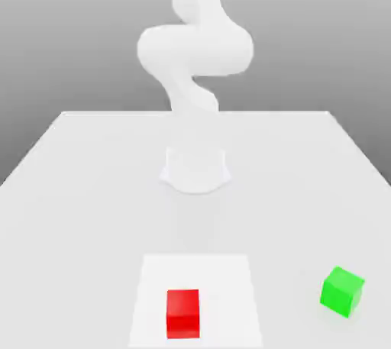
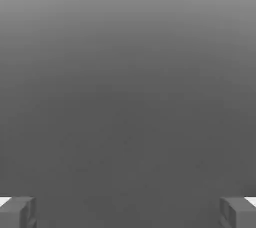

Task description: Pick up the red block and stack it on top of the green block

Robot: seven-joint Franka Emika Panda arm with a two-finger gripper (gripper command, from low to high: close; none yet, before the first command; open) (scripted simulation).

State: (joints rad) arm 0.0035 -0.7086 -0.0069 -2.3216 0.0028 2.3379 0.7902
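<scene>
You see a white desk [image 1: 92, 187] before a plain grey background. The red block [image 1: 183, 313] lies on a paler square patch [image 1: 229, 279] near the front edge, the green block [image 1: 342, 291] well apart toward the exterior view's right. The gripper [image 2: 128, 212] has its jaws released, holding nothing.

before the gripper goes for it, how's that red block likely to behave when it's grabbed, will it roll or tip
The red block looks like a flat-faced cube resting squarely on the table, so it probably won't roll and is unlikely to tip. Its straight, parallel sides should suit the open gripper. It appears rigid, so likely no sagging; its weight cannot be judged.
</scene>
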